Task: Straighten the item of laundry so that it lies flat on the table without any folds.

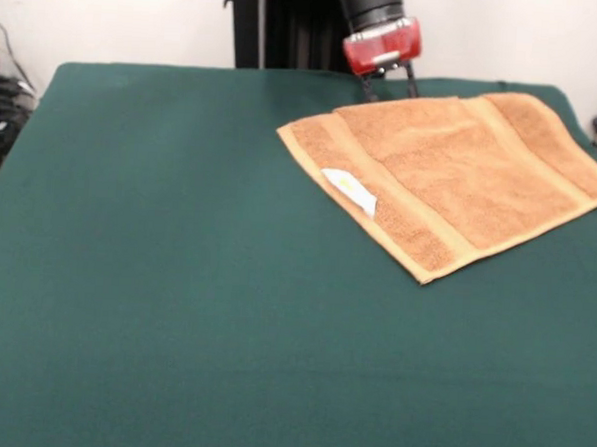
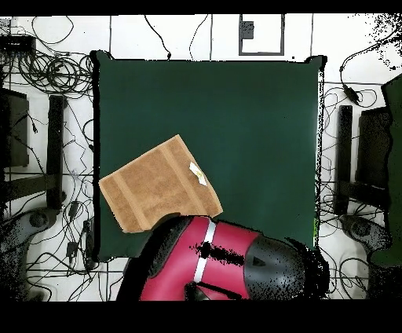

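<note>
1. The towel point(image 1: 461, 182) is lying mostly spread, its far part still folded under, near the robot-side edge of the table point(image 1: 175, 277), its white label point(image 1: 348, 190) showing on top; so the flattening isn't done yet.
2. The gripper point(image 1: 389, 86) is hovering just beyond the towel's far edge, gripping nothing; its fingers are standing apart, probably for releasing the cloth.

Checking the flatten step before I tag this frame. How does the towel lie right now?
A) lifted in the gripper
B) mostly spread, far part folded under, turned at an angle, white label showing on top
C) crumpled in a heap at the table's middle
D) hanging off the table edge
B: the tan-orange towel lies mostly spread, its far part folded under, on the green table, turned at an angle to its edges, with its white label on top.
</note>
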`<state>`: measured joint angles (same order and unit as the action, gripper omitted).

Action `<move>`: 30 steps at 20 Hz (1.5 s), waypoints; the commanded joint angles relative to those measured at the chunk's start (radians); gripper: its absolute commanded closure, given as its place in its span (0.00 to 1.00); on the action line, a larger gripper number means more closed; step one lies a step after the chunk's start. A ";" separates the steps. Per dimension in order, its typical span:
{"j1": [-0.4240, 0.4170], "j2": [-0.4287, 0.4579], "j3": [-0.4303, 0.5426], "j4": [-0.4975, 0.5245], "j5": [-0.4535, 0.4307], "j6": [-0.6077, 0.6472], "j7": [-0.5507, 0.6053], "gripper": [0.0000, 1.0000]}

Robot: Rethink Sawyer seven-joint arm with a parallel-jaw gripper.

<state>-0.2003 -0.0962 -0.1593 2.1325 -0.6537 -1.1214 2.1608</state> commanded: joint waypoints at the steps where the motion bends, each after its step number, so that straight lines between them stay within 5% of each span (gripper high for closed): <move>1: -0.010 0.126 0.246 -0.551 0.330 0.344 0.162 0.00; 9: -0.130 0.127 0.383 -0.526 0.231 0.503 0.301 0.00; 30: -0.157 0.075 0.426 -0.410 0.403 0.607 0.214 0.00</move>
<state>-0.4086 -0.1539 0.0121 2.1999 -0.6309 -0.9377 2.1607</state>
